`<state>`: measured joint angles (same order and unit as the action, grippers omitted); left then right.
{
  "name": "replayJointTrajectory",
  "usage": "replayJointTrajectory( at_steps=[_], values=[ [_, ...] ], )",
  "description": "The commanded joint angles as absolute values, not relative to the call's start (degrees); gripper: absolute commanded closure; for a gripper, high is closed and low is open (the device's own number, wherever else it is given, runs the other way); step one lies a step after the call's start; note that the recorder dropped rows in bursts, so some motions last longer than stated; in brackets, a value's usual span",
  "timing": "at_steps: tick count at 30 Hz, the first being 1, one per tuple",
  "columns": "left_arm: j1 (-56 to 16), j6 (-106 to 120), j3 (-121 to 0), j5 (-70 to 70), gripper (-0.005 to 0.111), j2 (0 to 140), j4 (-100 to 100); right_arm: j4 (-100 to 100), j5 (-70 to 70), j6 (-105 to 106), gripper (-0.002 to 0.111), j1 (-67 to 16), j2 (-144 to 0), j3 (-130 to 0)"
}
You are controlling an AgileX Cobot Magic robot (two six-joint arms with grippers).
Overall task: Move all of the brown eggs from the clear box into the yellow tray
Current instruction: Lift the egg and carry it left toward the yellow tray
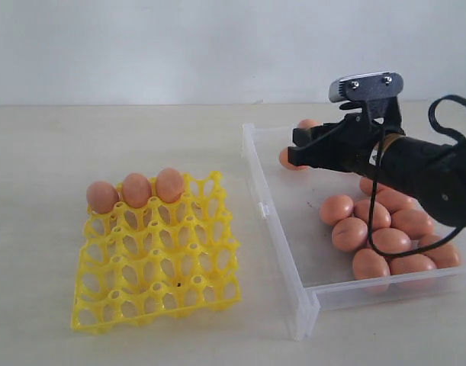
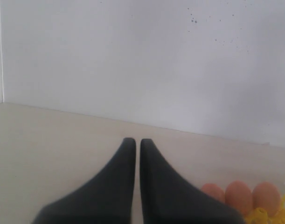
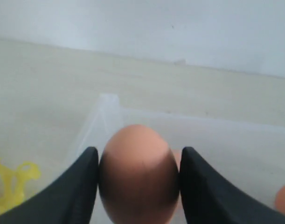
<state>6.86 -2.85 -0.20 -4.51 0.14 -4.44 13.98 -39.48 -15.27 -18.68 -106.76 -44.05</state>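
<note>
Right end effector (image 3: 140,156) grasping brown egg (image 3: 138,186) above clear box (image 1: 282,252), near its far wall: smooth oval, orange-brown, faint sheen. Left end effector (image 2: 134,144) clenched, empty.

Left gripper (image 2: 134,141) hangs over the beige table (image 2: 49,144), jaws pretty much together, just a thin slit, nothing in it. Three eggs (image 2: 239,196) in a row near one corner, a bit of yellow tray (image 2: 273,215) right beside them. White wall (image 2: 133,56) behind.

A pale beige tabletop (image 1: 141,137) meets a plain white wall (image 1: 141,46) behind.
</note>
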Motion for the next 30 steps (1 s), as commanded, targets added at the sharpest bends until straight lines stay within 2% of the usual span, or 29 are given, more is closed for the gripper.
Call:
replayJointTrajectory(
  at_steps=[1,6,16,30],
  values=[
    [6.77,-3.36,0.00,-4.37,0.103,0.00,-4.95,19.13,-56.97,-18.99,0.108,-18.32,-105.80,-40.54],
    [6.77,-3.36,0.00,-4.37,0.103,0.00,-4.95,31.06,-61.62,-25.01,0.108,-18.53,-105.80,-41.47],
    [6.77,-3.36,0.00,-4.37,0.103,0.00,-4.95,34.05,-61.27,-25.41,0.108,-22.73,-106.72,-43.82],
    [6.77,-3.36,0.00,-4.37,0.103,0.00,-4.95,33.81,-63.06,-27.85,0.108,-26.50,-121.48,-54.82]
  ],
)
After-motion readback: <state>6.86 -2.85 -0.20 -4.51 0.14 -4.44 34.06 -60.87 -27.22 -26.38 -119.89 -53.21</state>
